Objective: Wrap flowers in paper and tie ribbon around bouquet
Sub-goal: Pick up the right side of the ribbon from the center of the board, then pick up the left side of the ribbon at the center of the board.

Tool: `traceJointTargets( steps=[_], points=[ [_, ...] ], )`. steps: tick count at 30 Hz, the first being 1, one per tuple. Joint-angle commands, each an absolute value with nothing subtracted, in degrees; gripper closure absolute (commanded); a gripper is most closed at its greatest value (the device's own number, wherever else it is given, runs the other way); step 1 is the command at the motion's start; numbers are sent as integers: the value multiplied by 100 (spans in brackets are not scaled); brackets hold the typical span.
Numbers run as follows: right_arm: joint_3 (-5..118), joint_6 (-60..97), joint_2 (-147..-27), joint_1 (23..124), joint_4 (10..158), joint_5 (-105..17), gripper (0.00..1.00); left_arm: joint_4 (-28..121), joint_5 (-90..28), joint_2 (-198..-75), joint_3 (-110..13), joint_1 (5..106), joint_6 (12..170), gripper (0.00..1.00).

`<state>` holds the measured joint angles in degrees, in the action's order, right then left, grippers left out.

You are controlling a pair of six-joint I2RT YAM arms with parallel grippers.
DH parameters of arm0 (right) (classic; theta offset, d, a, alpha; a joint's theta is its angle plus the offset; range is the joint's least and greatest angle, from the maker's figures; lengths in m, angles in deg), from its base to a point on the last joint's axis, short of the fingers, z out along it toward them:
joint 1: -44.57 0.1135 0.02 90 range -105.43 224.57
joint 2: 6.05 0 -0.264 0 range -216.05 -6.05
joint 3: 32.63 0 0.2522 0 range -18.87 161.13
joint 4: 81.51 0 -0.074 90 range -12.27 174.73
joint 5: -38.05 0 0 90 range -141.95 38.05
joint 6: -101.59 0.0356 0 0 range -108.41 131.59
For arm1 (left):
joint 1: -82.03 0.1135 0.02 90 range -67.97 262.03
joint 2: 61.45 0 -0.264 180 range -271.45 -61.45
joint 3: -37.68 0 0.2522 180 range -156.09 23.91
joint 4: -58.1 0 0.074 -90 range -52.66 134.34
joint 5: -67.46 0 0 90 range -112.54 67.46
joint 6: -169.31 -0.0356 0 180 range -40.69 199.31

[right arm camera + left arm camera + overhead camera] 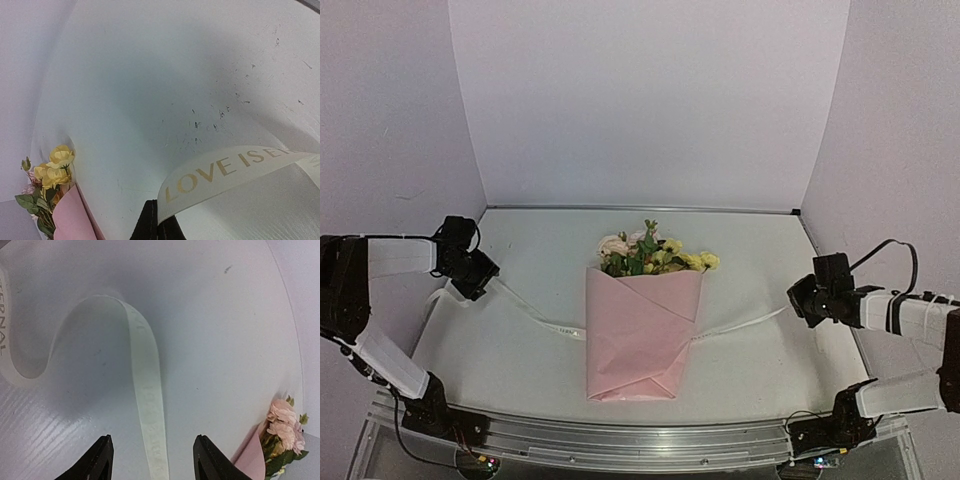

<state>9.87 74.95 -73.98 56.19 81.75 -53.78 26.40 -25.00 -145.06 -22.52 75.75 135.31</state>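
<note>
Although pink tissue paper (638,340) encloses the pink and yellow artificial flowers (655,258), the cream lettered ribbon (145,390) lies untied; right gripper (157,225) pinches it, left gripper (155,460) stands spread.

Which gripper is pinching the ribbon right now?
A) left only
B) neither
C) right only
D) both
C: the right gripper is shut on the ribbon, while the left gripper stands open, with the ribbon lying loose between its jaws.
</note>
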Motion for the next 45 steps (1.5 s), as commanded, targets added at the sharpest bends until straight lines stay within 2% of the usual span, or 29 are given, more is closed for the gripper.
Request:
traceJointTargets(
  steps=[1,7,13,27,38,43,45],
  points=[
    [863,7235,-7170,5623,8161,-5566,100,2823,-2313,-15265,-2892,7821,13558,43],
    [1002,7058,-7222,5487,7868,-5707,100,2714,-2002,-16082,-3638,8027,13804,43],
    [1206,6852,-7228,5184,7730,-5699,100,2615,-1953,-16484,-3849,8181,14016,42],
    [1674,6576,-7307,4469,7315,-5688,100,2312,-1818,-16630,-3840,8185,14529,44],
    [1884,6498,-7436,3977,7159,-5563,100,2219,-1701,-16599,-3643,8374,14707,53],
    [1909,6458,-7418,3965,7134,-5489,100,2335,-1791,-16687,-3556,8453,14666,61],
    [1927,6440,-7403,3965,7126,-5417,100,2355,-1809,-16726,-3529,8470,14658,70]
  ],
)
